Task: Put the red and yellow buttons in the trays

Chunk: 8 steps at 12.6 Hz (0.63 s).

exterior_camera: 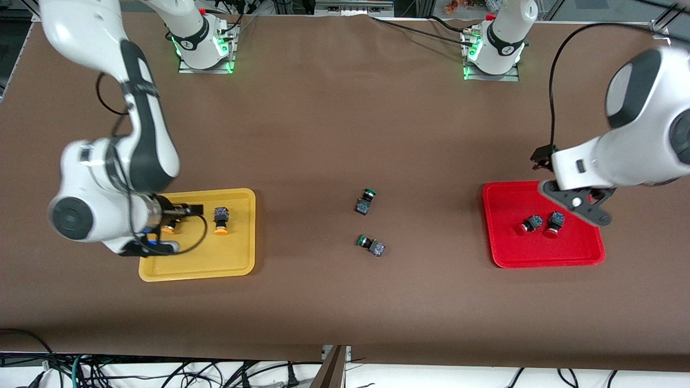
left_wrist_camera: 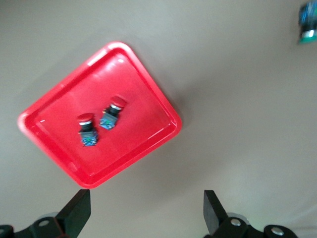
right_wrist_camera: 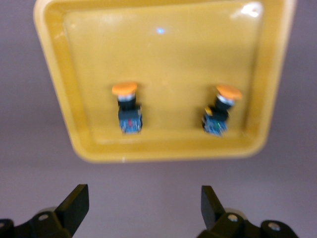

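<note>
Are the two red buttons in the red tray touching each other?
Apart. The left wrist view shows a strip of red tray floor between one red button and the other red button.

Two green-capped switches lie on the brown surface (exterior_camera: 323,134), about midway along it, close together but apart. The upper switch (exterior_camera: 366,201) lies on its side, its green cap pointing to about one o'clock in the front view and its dark body toward seven. The lower switch (exterior_camera: 371,245) sits at roughly six o'clock from the first, nearer the front camera, and is also tipped over, with its cap toward ten o'clock and its body toward four. One green switch (left_wrist_camera: 308,25) shows blurred at the edge of the left wrist view. Loose cables (exterior_camera: 161,372) tangle below the surface's near edge.
</note>
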### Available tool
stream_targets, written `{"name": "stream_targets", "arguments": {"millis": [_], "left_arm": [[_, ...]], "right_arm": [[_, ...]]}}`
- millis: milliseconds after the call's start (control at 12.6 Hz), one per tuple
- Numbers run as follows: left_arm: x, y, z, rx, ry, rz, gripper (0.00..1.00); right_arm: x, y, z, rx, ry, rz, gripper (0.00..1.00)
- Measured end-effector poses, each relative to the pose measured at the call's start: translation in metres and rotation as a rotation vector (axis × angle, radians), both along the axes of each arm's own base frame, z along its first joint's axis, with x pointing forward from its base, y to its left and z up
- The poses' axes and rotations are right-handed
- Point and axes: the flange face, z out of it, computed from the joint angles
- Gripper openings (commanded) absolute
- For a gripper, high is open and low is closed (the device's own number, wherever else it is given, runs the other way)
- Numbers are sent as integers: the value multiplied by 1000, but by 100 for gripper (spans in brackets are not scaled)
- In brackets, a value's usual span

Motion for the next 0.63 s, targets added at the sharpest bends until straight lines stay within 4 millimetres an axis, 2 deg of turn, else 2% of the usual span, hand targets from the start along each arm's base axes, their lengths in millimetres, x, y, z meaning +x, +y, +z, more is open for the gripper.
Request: {"name": "stream_targets", "arguments": {"millis": [79,158,317,475,634], "left_arm": [[-8,11,22,-41,-54,129,100],[-18,29,36,-74,-105,269,100],[-45,65,42,-72,-185,422,100],[-65,72,40,-44,-207,448,100],[-68,68,37,-40,-207,450,100]], "right_arm": [[-9,-4,33,2,-1,1,100],[-18,-6,62,9,-6,3,100],[-37,-10,118,26,-35,6,100],[-59,-18,172,21,-88,16,100],[-85,-26,216,-22,-141,39,100]]}}
